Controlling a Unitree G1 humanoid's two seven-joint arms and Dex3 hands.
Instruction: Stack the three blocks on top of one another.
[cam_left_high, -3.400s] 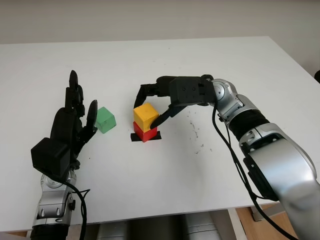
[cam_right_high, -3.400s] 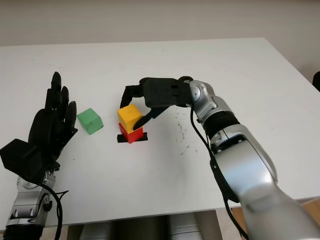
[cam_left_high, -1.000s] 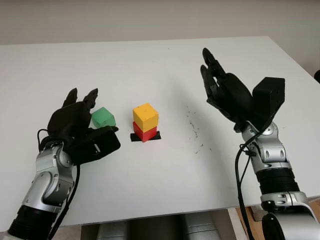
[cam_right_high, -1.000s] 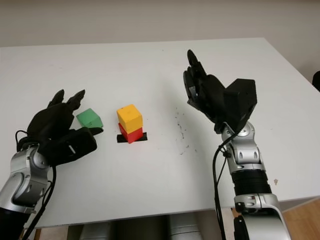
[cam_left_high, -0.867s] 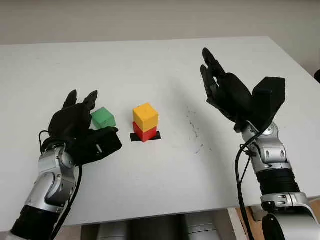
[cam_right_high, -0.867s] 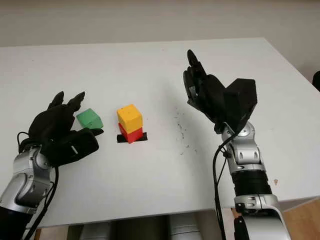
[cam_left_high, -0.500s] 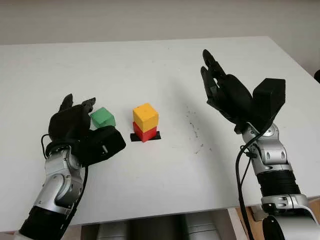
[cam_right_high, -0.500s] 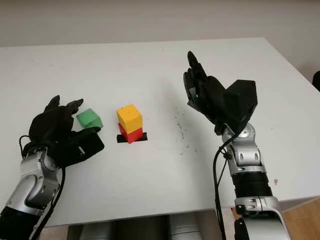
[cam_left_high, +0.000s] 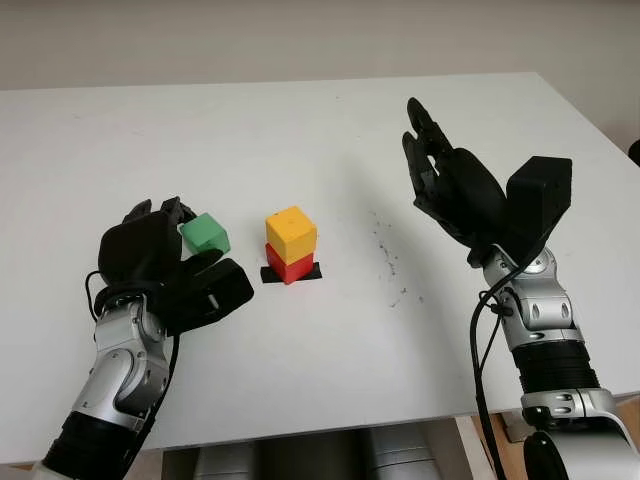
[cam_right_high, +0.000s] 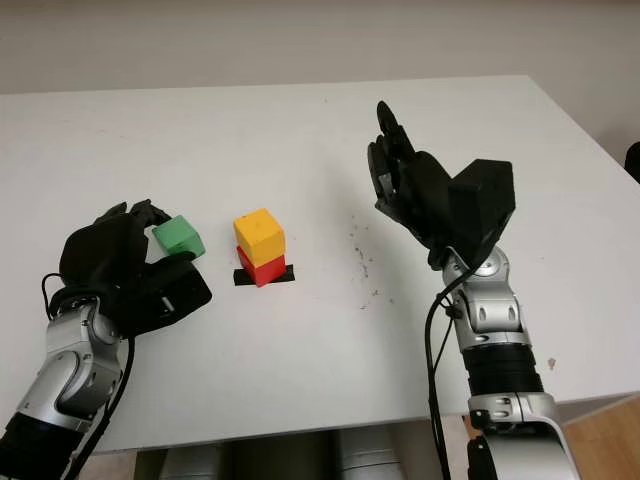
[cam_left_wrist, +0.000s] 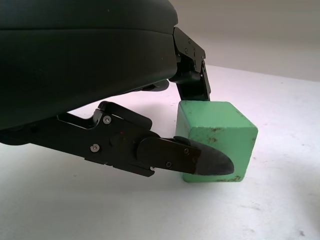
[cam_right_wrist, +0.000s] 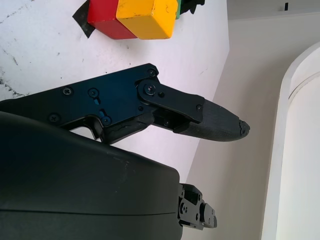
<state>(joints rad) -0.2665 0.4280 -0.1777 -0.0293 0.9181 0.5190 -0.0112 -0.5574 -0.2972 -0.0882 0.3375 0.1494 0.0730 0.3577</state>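
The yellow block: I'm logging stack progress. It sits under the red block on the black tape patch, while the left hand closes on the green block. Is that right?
Not quite: the order is reversed. The yellow block sits on top of the red block, which rests on the black tape patch, as the left eye view shows. The left hand does close on the green block.

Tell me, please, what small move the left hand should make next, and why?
Probably close the left hand firmly on the green block. Its fingers flank the block, which sits on the table, while the yellow block already sits on the red block. The right hand is open, raised.
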